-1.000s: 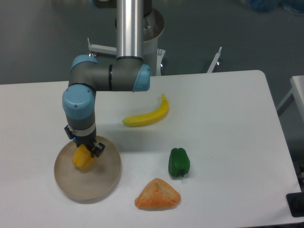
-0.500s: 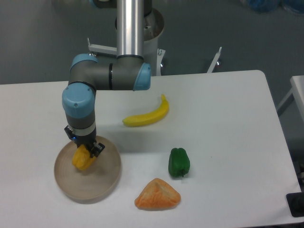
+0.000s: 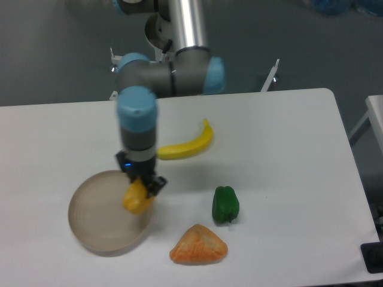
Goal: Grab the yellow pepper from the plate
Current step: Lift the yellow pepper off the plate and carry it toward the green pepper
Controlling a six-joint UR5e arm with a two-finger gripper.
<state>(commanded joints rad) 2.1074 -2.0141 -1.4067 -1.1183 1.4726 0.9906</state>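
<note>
Gripper (image 3: pixel 141 186) clenched on the yellow pepper (image 3: pixel 136 198), now carried off the middle of the plate (image 3: pixel 96 220) toward its right rim, where half a second earlier it sat low over the plate's left half. Plate surface left bare; pick effectively accomplished, grasp apparently secure. Banana (image 3: pixel 185 143), green pepper (image 3: pixel 225 204) and orange pastry-like lump (image 3: pixel 198 245) unmoved.

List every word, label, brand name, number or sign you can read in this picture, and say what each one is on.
None can be read: the arm, the gripper holding the yellow pepper, the plate, the banana, the green pepper and the table show no legible text.
</note>
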